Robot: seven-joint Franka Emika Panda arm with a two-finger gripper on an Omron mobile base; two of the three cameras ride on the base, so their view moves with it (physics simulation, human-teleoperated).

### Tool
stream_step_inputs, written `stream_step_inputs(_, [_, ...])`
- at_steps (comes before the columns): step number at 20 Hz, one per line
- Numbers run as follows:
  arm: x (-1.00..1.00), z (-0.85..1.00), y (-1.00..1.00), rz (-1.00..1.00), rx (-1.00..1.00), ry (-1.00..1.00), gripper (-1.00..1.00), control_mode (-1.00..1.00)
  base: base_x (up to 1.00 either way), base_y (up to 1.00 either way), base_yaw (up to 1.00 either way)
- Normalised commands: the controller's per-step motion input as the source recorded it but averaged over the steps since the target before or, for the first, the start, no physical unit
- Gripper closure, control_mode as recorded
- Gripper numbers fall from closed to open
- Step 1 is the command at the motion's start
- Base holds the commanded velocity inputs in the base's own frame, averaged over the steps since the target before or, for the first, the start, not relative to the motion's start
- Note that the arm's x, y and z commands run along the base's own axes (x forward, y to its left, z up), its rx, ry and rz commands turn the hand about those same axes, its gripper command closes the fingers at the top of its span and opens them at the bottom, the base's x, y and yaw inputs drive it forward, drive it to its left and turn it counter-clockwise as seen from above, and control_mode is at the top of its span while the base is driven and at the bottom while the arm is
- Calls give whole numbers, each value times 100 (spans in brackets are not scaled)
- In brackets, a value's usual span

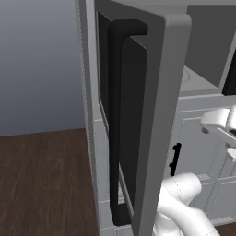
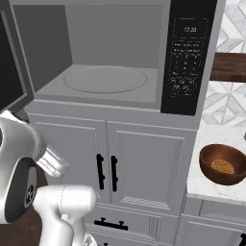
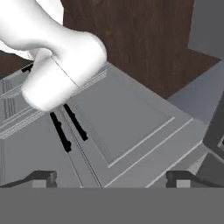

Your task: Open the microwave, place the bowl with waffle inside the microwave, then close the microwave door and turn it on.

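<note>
Grey kitchen cabinets (image 2: 144, 163): gripper (image 3: 111, 178) spread wide, empty, facing them; microwave door (image 1: 152, 115) swung open; bowl (image 2: 223, 164) at four o'clock.

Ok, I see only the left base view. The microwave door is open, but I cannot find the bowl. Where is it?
Observer: The bowl stands on the counter to the right of the microwave, with the waffle in it.
Operator: And is the cavity free?
Observer: Yes. In the right base view, just the round plate lies on its floor.
Operator: Do the fingers hold something?
Observer: No. In the hand view the fingers stand wide apart with nothing between them, facing the cabinet doors.
</note>
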Motion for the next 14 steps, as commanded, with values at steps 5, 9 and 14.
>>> stream_step_inputs(5, [18, -10, -100, -34, 0, 25, -100, -100, 0, 0, 0])
stream_step_inputs(9, [-7, -26, -100, -31, 0, 20, -100, -100, 0, 0, 0])
stream_step_inputs(14, [-11, -70, -92, -21, 0, 0, -100, -100, 0, 0, 0])
